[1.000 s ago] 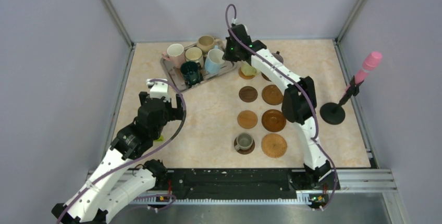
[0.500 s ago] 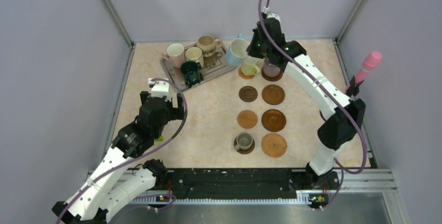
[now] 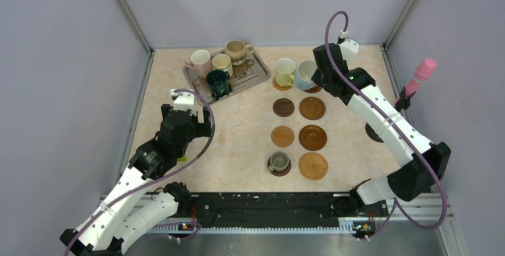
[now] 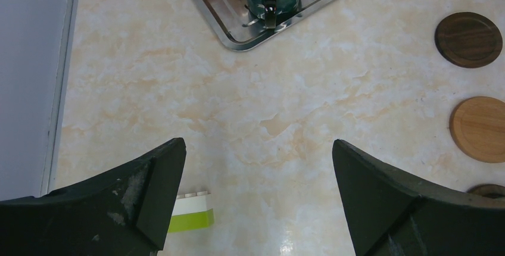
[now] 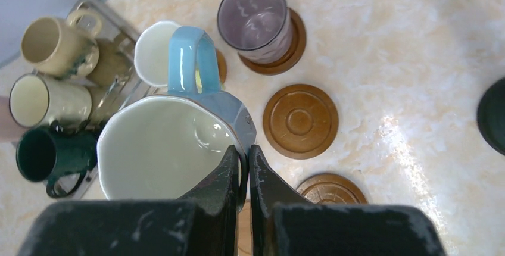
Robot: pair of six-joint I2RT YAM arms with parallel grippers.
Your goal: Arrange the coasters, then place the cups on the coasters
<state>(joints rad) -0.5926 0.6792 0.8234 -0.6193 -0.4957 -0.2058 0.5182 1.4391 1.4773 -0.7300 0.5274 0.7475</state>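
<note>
My right gripper is shut on the wall of the light blue cup, one finger inside and one outside. It holds that cup in the air over the back row of coasters. Below it the mauve cup stands on a coaster, next to the yellow-green cup. Bare coasters lie in two columns. A small grey-olive cup sits on a dark one. My left gripper hangs open over bare table at the left.
The silver tray at the back holds the pinkish-white, cream, tan and dark teal cups. A black base with a pink-tipped stick stands at the right. A green and white block lies by my left finger.
My right arm has lifted the light blue cup off the tray and swung it right, past the yellow-green cup, to above the back coasters. The left arm has stayed put.
</note>
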